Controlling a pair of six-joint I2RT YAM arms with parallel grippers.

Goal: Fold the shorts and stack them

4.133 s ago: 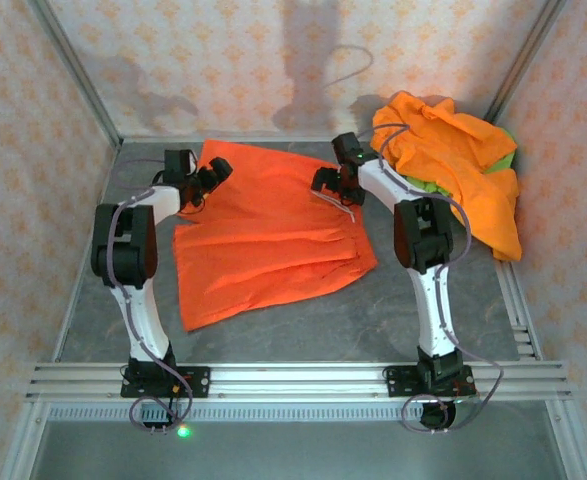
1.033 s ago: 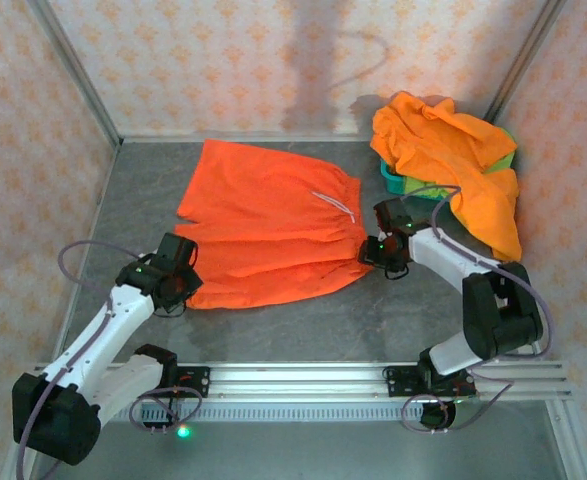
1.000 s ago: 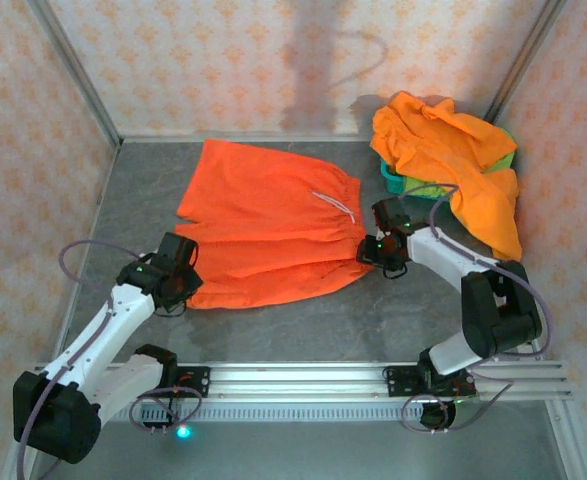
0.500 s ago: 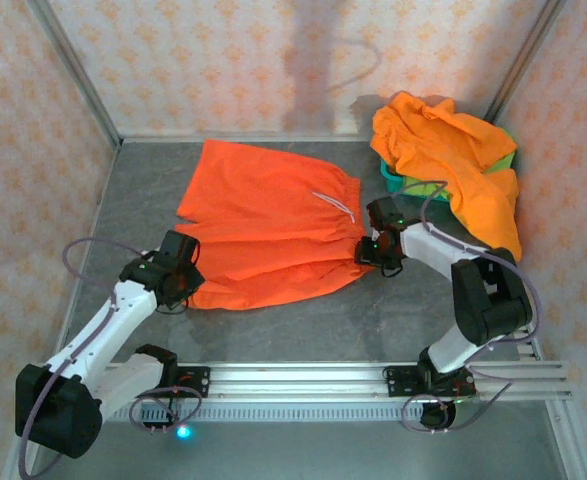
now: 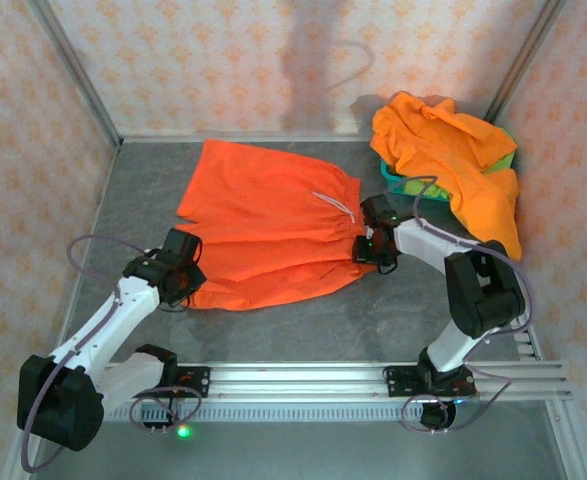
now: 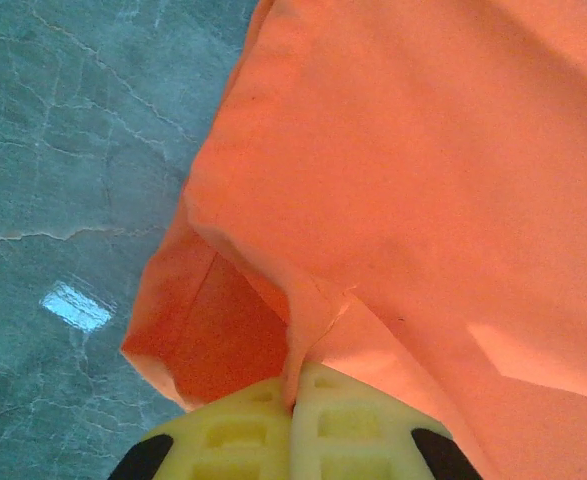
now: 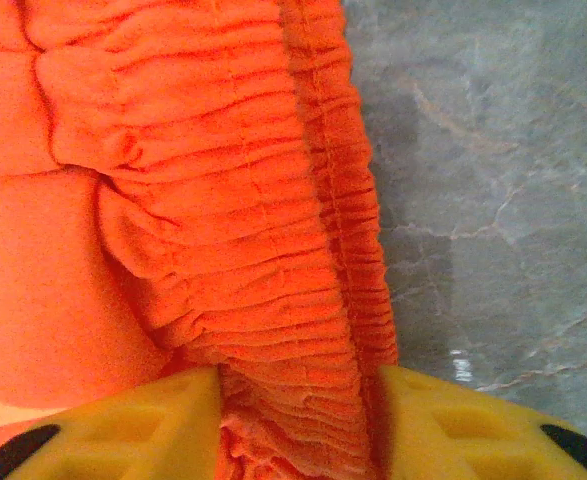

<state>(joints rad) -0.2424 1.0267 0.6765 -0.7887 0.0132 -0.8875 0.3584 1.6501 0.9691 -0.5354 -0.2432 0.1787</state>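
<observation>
- My left gripper [image 6: 295, 388] is clenched on the near-left hem [image 6: 158, 340] of the orange shorts [image 5: 273, 225], spread flat on the table [image 5: 393, 310].
- My right gripper [image 7: 298, 392] straddles their gathered waistband [image 7: 318, 200]; clamped or not, I cannot tell.

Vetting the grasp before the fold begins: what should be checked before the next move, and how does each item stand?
1. Left gripper, jaws shut on shorts hem: ok.
2. Right gripper, jaws straddling the waistband: ok.
3. Right jaws clamped firmly: cannot tell.
4. Shorts spread on table: ok.
5. Pile on basket apart from the spread shorts: ok.
</observation>
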